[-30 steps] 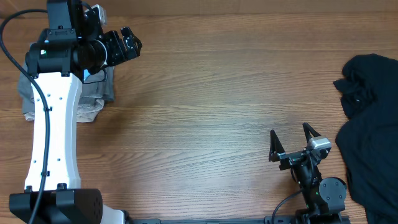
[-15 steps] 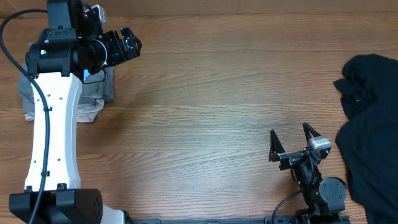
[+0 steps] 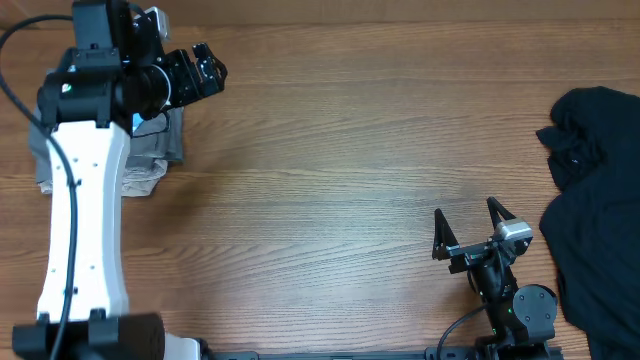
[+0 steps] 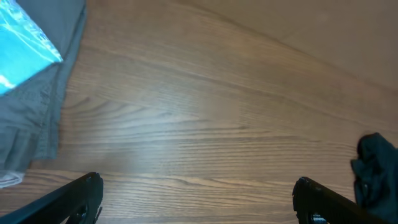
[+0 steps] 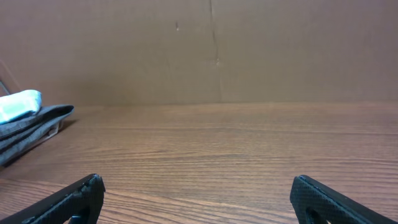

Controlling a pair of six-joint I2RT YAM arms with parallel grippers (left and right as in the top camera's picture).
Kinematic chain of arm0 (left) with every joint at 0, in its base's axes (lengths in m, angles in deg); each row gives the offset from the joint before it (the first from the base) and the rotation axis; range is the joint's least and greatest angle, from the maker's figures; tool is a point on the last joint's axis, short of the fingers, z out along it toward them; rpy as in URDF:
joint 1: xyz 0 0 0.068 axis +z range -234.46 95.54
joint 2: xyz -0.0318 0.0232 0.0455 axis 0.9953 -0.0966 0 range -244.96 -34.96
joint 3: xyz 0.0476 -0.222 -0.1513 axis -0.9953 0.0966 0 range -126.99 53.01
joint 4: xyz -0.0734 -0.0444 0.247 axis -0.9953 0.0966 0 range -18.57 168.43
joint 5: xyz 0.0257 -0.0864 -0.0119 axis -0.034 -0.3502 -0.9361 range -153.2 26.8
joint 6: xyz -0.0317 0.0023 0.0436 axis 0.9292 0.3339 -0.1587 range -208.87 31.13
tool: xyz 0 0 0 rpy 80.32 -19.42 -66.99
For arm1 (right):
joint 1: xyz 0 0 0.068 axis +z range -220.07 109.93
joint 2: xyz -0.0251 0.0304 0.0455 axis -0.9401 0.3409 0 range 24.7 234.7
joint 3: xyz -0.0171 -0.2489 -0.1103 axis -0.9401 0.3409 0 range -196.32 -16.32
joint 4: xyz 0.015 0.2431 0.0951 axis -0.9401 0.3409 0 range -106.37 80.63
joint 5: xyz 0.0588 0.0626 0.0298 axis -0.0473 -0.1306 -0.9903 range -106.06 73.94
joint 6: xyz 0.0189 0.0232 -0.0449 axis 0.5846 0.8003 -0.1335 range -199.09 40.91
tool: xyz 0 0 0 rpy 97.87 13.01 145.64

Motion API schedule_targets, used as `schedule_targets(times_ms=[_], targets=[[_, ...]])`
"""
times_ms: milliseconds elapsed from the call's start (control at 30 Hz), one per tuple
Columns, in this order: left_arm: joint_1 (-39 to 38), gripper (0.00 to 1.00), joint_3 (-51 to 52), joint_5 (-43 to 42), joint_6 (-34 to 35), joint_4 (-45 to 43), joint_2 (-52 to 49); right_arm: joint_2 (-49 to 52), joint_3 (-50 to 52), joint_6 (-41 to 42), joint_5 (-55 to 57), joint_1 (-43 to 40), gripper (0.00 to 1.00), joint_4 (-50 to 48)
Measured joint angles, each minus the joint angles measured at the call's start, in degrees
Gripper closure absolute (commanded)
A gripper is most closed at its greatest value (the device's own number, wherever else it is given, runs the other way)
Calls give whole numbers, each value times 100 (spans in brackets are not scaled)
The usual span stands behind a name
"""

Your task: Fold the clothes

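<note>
Overhead: black garment [image 3: 597, 215] far from trousers [image 3: 170, 140]

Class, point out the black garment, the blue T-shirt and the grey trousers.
black garment [image 3: 600, 240], overhead view, middle of the crumpled heap.
blue T-shirt [image 4: 25, 50], left wrist view, visible corner.
grey trousers [image 4: 37, 118], left wrist view, bare grey fabric.

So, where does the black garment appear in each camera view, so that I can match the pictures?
Overhead: the black garment lies at the right edge.
Left wrist: only a small dark part of it shows, low at the right edge.
Right wrist: it is not in this picture.
Shared landmark: the grey trousers, upper left in overhead, at the left edge in left wrist and right wrist.
</note>
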Motion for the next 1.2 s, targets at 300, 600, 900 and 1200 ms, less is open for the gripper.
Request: schedule_targets(times_ms=[300, 600, 900, 1200], targets=[[0, 0, 26, 13, 0, -7, 2380, 0, 0, -2, -2, 2, 0, -2], [0, 0, 11, 13, 0, 0, 4415, 0, 0, -2, -2, 2, 0, -4], [0, 0, 157, 13, 0, -4, 5855, 0, 0, -2, -2, 2, 0, -4], [2, 0, 1615, 13, 0, 42, 7204, 0, 0, -2, 0, 0, 0, 2]])
